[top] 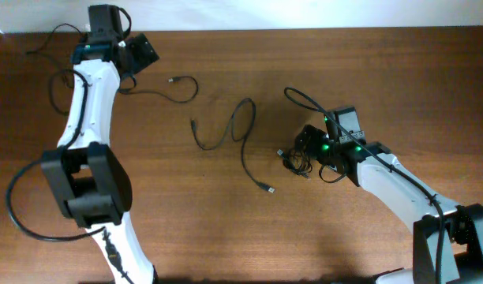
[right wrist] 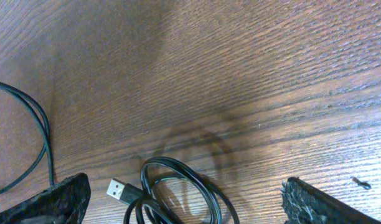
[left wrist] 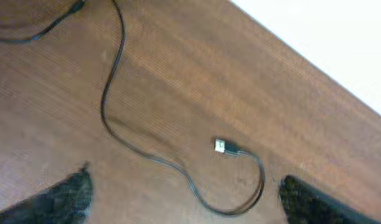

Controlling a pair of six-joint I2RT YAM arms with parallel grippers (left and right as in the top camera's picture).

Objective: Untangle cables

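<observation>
Left hand (left wrist: 185, 183): fingers set wide apart, holding nothing. It hangs over the far left part of the desk (top: 368, 71), near the far edge. The far cable (left wrist: 104, 102) lies flat on the desk below this hand; it curves in between the two fingers and hooks back to end in a silver plug (left wrist: 220, 145). Right hand (right wrist: 185, 186): fingers set wide apart, holding nothing. It hangs over the right half of the desk, directly above the knot (top: 295, 162), a small ball of cables. In the right wrist view, coiled loops of the knot and a USB plug (right wrist: 119, 188) lie between the fingers, touching neither. The centre cable (top: 244, 150) lies loose at mid-desk, apart from both the knot and the far cable.
</observation>
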